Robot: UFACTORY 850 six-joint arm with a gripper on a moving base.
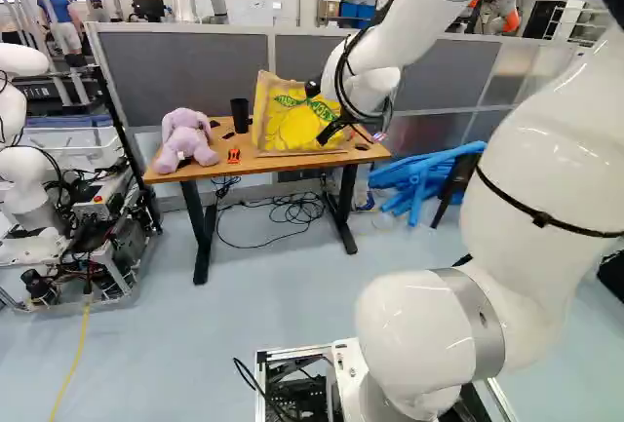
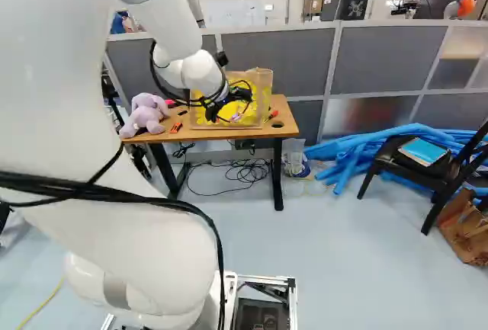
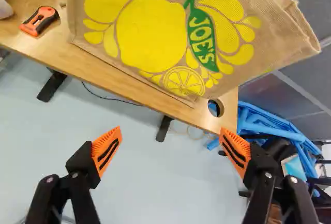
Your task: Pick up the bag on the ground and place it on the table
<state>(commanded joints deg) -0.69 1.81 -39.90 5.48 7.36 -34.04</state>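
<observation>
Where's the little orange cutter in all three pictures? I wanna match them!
Left base view: left of the middle, on the table, between the purple toy and the bag; the orange cutter.
Right base view: left of the middle, again between toy and bag.
Wrist view: on the table beside the bag, farther ahead than the gripper.
Shared landmark: the bag with yellow pictures.
</observation>
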